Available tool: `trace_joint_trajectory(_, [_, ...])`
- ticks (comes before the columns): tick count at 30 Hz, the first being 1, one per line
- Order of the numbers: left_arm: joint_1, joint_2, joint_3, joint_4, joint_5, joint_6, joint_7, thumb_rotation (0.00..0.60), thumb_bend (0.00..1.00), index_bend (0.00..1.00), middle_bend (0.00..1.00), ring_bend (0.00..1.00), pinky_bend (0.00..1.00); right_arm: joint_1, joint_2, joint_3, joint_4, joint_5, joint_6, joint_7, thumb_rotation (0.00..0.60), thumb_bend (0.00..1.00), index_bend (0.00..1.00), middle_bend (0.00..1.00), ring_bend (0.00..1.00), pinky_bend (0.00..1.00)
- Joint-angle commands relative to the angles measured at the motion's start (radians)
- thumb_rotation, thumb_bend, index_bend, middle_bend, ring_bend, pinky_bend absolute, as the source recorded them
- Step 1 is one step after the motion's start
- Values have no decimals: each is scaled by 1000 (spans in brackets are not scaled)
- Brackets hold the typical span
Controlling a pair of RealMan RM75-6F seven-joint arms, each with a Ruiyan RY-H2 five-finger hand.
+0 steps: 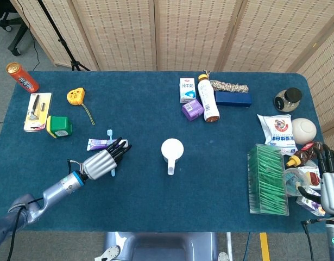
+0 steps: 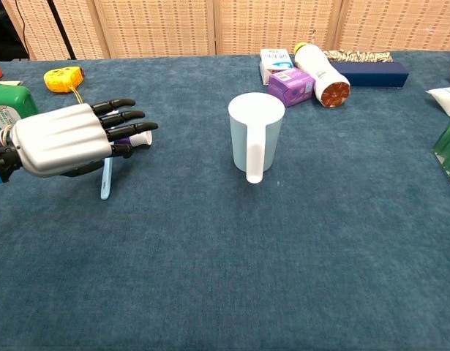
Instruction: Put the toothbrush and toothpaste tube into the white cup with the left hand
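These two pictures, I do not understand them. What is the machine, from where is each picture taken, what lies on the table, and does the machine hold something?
It is a robot with two arms, each ending in a hand with fingers. One picture looks down from its head, the other looks forward from its chest. The left hand hovers with fingers stretched over a toothpaste tube and a light blue toothbrush; it holds nothing. The white cup stands upright in the middle of the blue table. The right hand waits at the table's far right edge, also holding nothing. Elsewhere lie boxes, a bottle, a yellow tape measure and a green package.
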Motion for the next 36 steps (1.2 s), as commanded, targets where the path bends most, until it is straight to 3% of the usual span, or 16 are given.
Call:
trace_joint_trajectory(1, [-1,-4,2,4,-3,5,-4,600,468,434,0,0,0,0,0,0,0,0,0,0,600,0,0,0,0,0])
trace_joint_trajectory(6, [0,-12,10,15,-6,11,0,600,472,453,0,0,0,1,0,-1,0,-1,-2,-2,600,0,0,0,0,0])
trace_joint_trajectory(10, [1,-17,15,24,-10,11,-1,600,474,547,0,0,0,1,0,-3,-1,-1,-3,-3,600,0,0,0,0,0])
trace_joint_trajectory(21, [0,-17,20,32,-16,34,-1,600,499,582,0,0,0,2,2,-4,-2,0,-8,-3,600,0,0,0,0,0])
trace_joint_trajectory(30, [-4,28,-2,-45,-31,88,-6,600,501,600,0,0,0,2,4,-7,-2,-2,-8,-3,600,0,0,0,0,0])
trace_joint_trajectory(36, [-2,82,-41,-170,-55,156,-65,600,501,603,0,0,0,3,3,-7,-2,-1,-11,-3,600,0,0,0,0,0])
